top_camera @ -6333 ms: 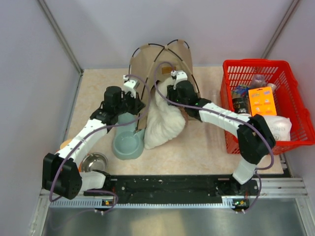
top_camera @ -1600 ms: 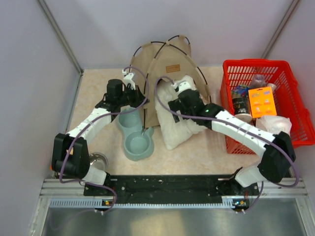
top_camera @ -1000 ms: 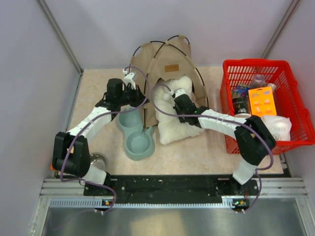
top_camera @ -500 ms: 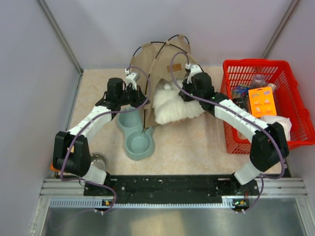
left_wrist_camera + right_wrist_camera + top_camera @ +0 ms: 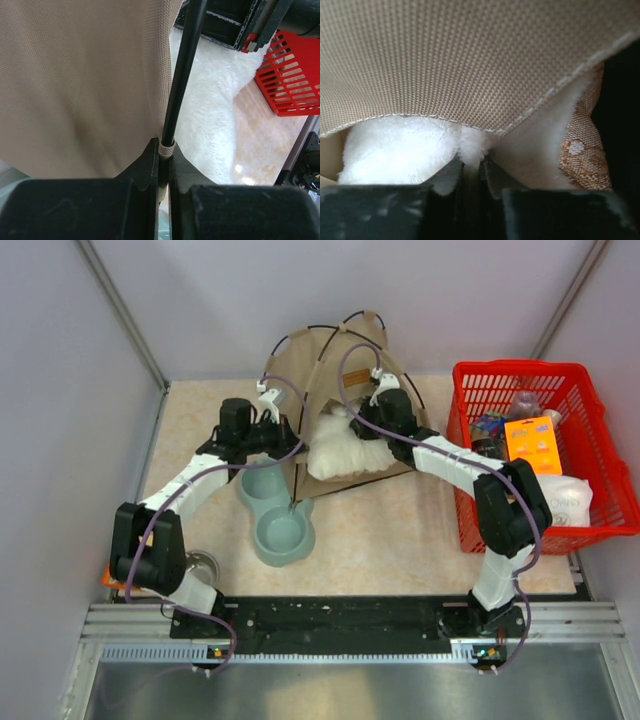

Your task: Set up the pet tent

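Tan cloth is filling most of what both my wrists are seeing. The pet tent (image 5: 318, 365) is standing at the far middle of the desk (image 5: 400, 525), directly ahead of both hands, with its doorway facing back toward me.

I am pinching my left hand (image 5: 164, 152) almost fully closed on a thin black pole (image 5: 181, 75), where it is entering a small cloth loop partway up the tent's left side. The pole is running up and away from that hand, with the tent wall just to its left.

I am clamping my right hand (image 5: 471, 165) tight on a tuft of the white plush pillow (image 5: 340, 452), with the doorway's hem hanging just above the fingers. The pillow is lying with its long side across the doorway, mostly out from under the cloth. As I am judging it, the right hand is the nearer one for seating it, and the push is needing to go straight away from that hand while the left is bracing the pole.
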`<state>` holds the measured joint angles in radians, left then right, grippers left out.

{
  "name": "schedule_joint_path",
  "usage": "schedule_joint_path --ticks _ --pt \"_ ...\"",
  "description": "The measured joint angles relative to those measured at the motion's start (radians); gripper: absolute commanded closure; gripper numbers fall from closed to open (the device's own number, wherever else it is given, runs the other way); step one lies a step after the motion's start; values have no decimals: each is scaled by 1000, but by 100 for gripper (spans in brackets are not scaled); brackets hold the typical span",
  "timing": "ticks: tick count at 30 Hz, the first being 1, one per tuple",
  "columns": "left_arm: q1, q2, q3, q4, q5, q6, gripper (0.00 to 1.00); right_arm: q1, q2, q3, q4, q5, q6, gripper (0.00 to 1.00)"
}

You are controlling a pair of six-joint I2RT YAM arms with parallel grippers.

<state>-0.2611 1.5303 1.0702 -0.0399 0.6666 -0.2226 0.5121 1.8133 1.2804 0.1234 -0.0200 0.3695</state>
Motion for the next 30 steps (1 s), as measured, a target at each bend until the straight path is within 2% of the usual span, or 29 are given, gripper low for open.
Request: schedule_joint_path --ticks 3,4,6,10,15,19,24,28,29,30 --pt "0 9 4 7 0 -10 100 3 2 -1 14 26 21 33" --pt "0 11 6 7 -2 -12 100 3 2 2 13 36 20 25" --pt "0 17 9 7 -5 -16 100 4 2 26 -19 52 24 20" --pt "0 18 11 6 -22 -21 100 7 -15 127 -187 66 8 16" --pt "0 33 25 0 -44 -35 100 10 -145 135 -343 99 -19 14" --pt "0 37 29 -7 -56 -38 100 10 -230 133 -418 117 -49 10" --pt "0 37 35 -18 -59 -37 100 31 -297 78 -433 111 -98 6" --pt "0 37 40 -27 -58 -37 100 87 -272 -10 -395 80 -134 8" --pt "0 37 40 -29 -57 -37 100 95 -257 -29 -381 74 -139 12" --pt "0 37 40 -30 -55 -37 100 102 -230 -52 -353 67 -145 20"
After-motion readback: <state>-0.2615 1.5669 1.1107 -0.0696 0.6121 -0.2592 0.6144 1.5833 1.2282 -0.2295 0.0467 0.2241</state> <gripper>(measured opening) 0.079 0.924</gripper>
